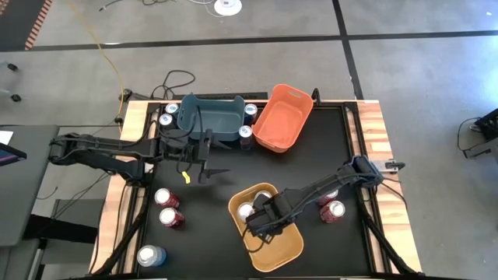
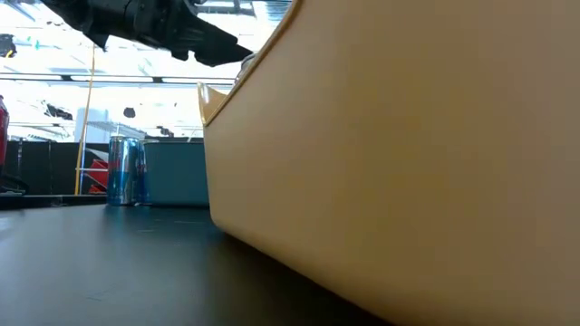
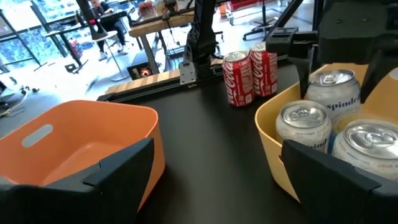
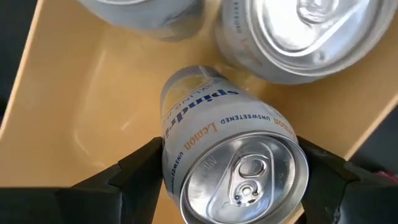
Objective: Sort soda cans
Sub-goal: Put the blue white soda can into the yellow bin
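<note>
Here the risk is a topple: the silver can between the right gripper fingers sits crowded against two other silver cans in the yellow-orange bin near the desk's front edge, so a skewed release could knock them. Its fingers flank the can's sides, pinching it. The left gripper hovers by the teal bin, fingers spread, empty.
</note>
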Motion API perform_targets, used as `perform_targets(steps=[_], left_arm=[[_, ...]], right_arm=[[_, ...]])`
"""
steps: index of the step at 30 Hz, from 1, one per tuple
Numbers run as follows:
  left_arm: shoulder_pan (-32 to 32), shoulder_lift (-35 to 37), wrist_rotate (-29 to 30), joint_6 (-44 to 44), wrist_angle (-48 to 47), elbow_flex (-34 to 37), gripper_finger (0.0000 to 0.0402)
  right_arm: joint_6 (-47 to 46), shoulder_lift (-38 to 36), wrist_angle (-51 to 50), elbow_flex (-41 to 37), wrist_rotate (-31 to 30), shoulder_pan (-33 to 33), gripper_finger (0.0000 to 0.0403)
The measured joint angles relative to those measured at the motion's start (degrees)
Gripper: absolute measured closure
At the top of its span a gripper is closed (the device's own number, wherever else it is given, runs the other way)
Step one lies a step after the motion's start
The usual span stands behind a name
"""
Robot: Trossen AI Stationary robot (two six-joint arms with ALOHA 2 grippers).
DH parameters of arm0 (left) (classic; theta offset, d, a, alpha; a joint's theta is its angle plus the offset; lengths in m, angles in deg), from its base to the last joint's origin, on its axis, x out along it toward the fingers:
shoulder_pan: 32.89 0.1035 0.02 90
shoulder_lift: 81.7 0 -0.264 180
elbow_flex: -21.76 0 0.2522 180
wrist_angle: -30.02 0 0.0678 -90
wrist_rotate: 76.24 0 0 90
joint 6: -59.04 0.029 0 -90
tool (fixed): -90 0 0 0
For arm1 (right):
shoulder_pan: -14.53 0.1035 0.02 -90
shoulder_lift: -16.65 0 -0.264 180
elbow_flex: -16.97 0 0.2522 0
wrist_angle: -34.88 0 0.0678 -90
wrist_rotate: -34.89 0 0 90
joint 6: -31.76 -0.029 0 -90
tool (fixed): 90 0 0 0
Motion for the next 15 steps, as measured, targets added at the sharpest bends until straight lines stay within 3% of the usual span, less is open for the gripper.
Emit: perform_targets(steps=[11,15], left_arm=[[0.0,0.0,0.0,0.5,-0.7,0.0,0.0052],[0.0,0.0,0.0,0.5,-0.7,0.0,0.0052]], right_arm=[[1.4,0.0,-3.0,-0.2,-1.9,-0.2,0.0096],[5.8,0.0,-1.2,-0.2,-1.0,-0.2,0.0089]])
